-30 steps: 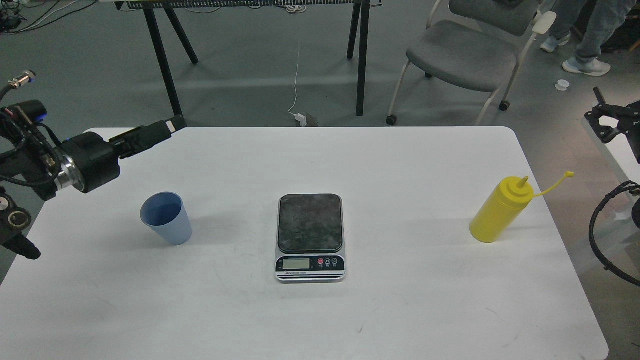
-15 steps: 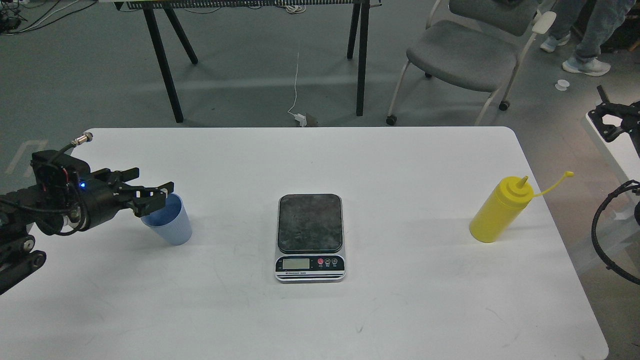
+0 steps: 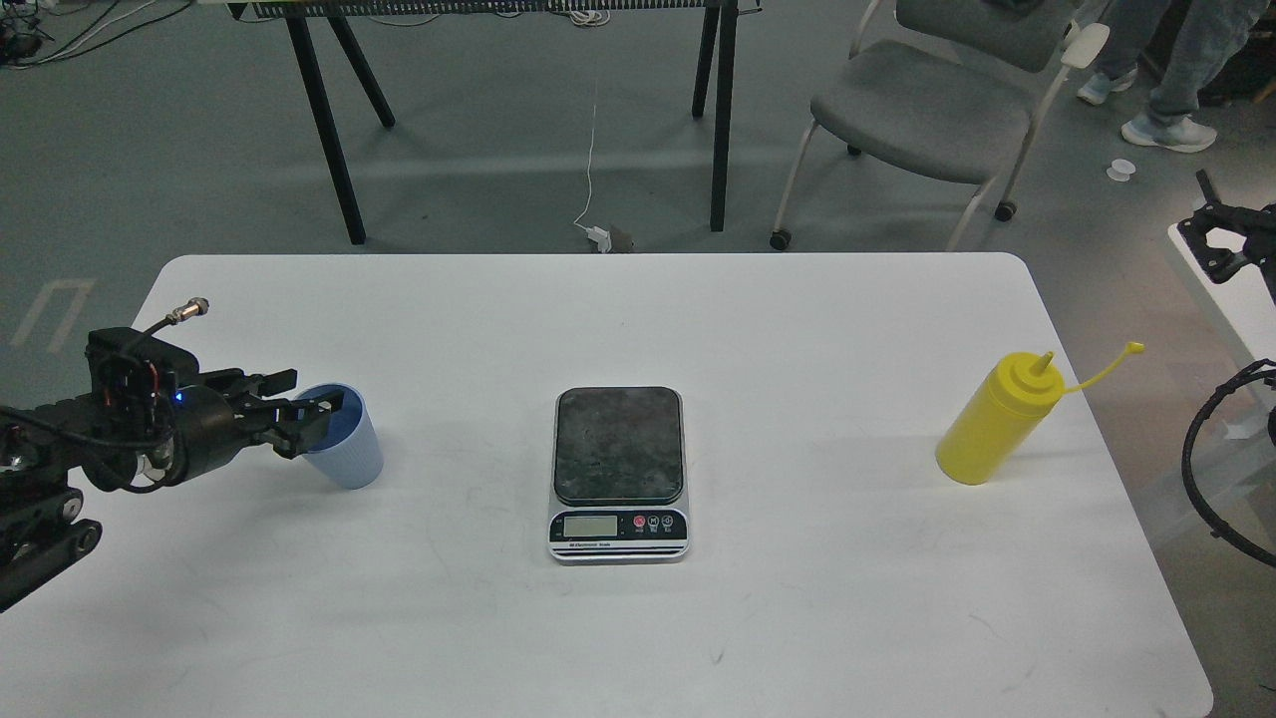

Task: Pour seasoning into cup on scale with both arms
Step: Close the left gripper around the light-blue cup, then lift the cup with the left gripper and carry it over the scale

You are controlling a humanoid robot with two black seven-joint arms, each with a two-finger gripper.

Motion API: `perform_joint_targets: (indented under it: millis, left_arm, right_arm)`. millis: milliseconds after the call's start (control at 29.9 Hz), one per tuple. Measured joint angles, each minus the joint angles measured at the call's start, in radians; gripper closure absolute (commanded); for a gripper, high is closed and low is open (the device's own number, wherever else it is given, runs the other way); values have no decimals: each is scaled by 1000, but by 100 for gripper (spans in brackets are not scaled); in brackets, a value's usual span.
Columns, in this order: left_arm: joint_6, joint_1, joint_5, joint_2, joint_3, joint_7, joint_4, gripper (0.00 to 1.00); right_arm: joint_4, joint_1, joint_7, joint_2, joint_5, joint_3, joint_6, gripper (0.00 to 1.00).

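The light-blue ribbed cup (image 3: 349,454) stands upright on the white table (image 3: 797,618), left of the scale. My left gripper (image 3: 307,396) is open at the cup's left rim; one finger reaches over the cup's mouth and the other lies behind the rim. The scale (image 3: 618,444) sits at the table's middle with nothing on its dark platform. The yellow seasoning bottle (image 3: 997,421) stands at the right with its cap strap sticking out to the right. My right gripper (image 3: 1224,231) is off the table at the right edge, far from the bottle, dark and partly cut off.
Beyond the table's far edge are black trestle legs (image 3: 324,130), a grey chair (image 3: 927,100) and a person's feet (image 3: 1166,130). A cable loop (image 3: 1196,469) hangs beside the table's right edge.
My left arm has swung down from the table's back left corner to the cup, and its open fingers now sit at the cup's rim. The cup, scale and bottle have not moved.
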Motion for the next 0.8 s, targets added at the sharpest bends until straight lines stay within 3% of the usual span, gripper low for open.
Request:
perform_joint_targets:
  millis: [134, 301, 401, 802]
  left_arm:
    - [1, 0, 0, 0, 2, -4, 7, 78]
    - [1, -1, -3, 0, 4, -52, 7, 91]
    - [1, -2, -3, 0, 7, -78, 8, 92]
    - [-10, -58, -10, 7, 4, -108, -17, 97]
  right_arm:
    - [0, 0, 0, 0, 0, 0, 0, 0]
    - [-1, 0, 1, 0, -1, 0, 0, 0]
    - [-1, -1, 1, 0, -1, 0, 0, 0]
    - [-1, -4, 2, -8, -2, 1, 0, 0]
